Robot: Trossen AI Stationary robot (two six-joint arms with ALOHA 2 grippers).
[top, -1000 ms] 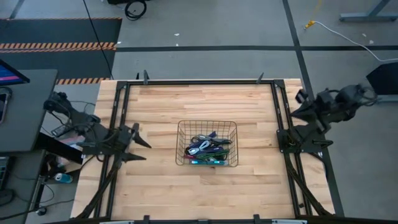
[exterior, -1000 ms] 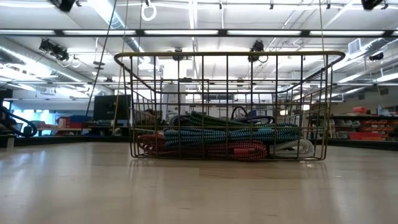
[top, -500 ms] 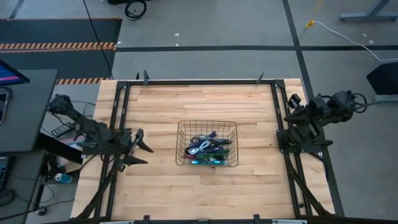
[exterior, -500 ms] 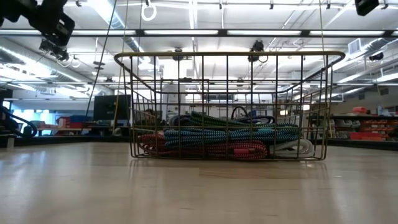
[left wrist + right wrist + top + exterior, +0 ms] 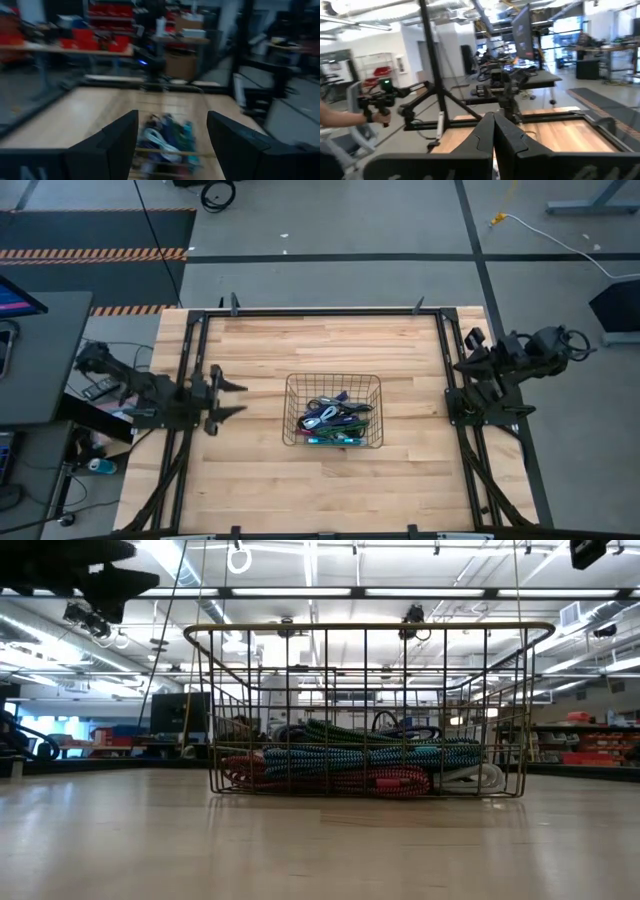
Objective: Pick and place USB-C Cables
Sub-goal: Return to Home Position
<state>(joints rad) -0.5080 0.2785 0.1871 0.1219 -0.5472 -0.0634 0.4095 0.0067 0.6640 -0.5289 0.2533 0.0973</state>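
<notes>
USB-C cables (image 5: 335, 420) heaped in wire basket (image 5: 330, 376), frame centre; task looks finished. Mid-left, left pincer (image 5: 240, 397) spread; far right, right pincer (image 5: 458, 365) pressed together.

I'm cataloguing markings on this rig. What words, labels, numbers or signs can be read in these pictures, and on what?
"N": pale letter on the left gripper's body, behind its fingers; the rest is cut off.
Screen beside the table: lit, too small to read.
Red bins in the room: blurred, unreadable.
Basket, USB-C cables, right gripper: no text shows.
</notes>
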